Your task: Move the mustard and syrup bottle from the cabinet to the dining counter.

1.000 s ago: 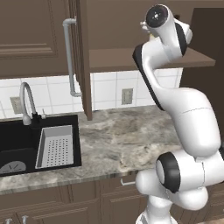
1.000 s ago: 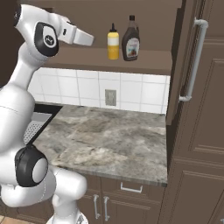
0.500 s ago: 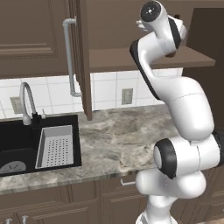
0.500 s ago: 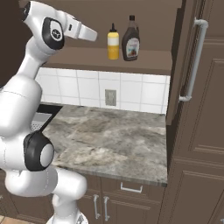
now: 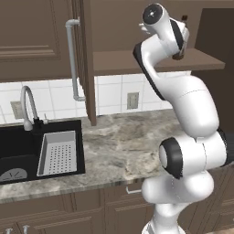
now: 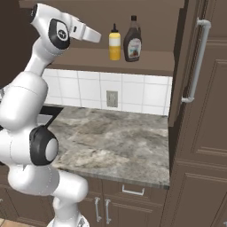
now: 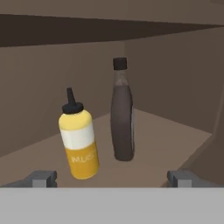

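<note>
The gripper (image 7: 111, 178) was wide open and held nothing — in the hand view its two dark finger tips (image 7: 41, 177) stood far apart at the bottom, with free space between them. Directly ahead of the gripper, and nearest to it, stood the mustard (image 7: 79, 140), upright on the shelf of the cabinet (image 7: 166, 135); it appeared a little to the left of the middle between the tips, not touched by them. Just behind the mustard and slightly to its right stood the syrup bottle (image 7: 122, 116), also upright, seen from its narrow side, with a small gap between the two bottles. Further behind them were the back wall and the side wall of the cabinet. In the right base view the gripper (image 6: 91, 33) was raised to the height of the shelf and pointed at the mustard (image 6: 115, 42), which was near to it but apart; the syrup bottle (image 6: 132, 41) stood just beside the mustard on the side away from the gripper. The open cabinet door (image 6: 199, 84) with its long silver handle (image 6: 196, 60) was just to the right of the bottles. Below the gripper lay a marbled counter (image 6: 111, 144) — in the left base view it (image 5: 121, 146) carried a black sink (image 5: 27, 153) with a faucet (image 5: 28, 107), far to the side of the arm.
</note>
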You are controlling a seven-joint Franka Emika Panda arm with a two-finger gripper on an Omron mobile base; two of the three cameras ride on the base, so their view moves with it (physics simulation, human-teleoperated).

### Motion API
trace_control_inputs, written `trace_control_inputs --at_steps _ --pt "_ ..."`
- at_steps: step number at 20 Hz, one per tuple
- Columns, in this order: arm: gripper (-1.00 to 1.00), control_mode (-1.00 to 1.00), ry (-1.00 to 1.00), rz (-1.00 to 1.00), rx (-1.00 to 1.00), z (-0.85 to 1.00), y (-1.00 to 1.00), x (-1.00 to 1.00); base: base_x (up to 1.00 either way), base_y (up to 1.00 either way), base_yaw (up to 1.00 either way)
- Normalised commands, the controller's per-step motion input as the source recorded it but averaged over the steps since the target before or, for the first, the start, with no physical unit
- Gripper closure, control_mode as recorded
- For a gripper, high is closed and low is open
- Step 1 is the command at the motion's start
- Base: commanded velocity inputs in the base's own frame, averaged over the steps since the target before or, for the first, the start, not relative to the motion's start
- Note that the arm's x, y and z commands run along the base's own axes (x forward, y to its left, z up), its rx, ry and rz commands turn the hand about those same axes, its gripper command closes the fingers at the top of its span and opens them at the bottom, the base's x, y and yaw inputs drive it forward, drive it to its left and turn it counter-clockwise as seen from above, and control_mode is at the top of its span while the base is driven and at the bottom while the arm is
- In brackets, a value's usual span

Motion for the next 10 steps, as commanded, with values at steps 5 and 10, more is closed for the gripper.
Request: trace_control_inputs --at_steps 5,10 --pt "-1.00 -1.00 0.00 0.00 0.00 0.00 -0.03 0.19 0.00 0.00 0.00" --pt "-1.00 -1.00 0.00 0.00 0.00 0.00 -0.10 0.26 0.00 0.00 0.00"
